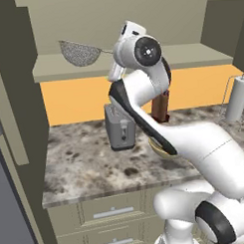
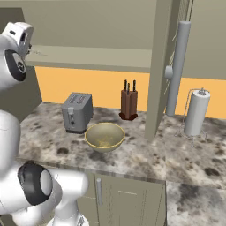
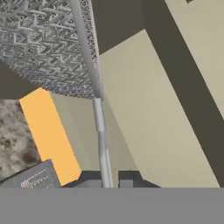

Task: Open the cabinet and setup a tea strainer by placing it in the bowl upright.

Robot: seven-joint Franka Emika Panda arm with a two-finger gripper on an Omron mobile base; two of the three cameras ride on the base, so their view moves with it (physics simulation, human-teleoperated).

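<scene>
The fingers (image 3: 108,183) were closed on the thin handle of the tea strainer (image 1: 81,53), whose mesh basket hung just above the open cabinet's (image 1: 140,23) shelf, well above the bowl (image 2: 104,136) on the tabletop (image 2: 145,154).

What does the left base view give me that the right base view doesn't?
Left base alone: the strainer basket, lifted just above the cabinet shelf, its handle running to the gripper, and the drawers below the counter. Right base alone: the whole bowl, the open cabinet door's handle, and a low cabinet door. Both: toaster, knife block, paper towel roll, counter.
</scene>
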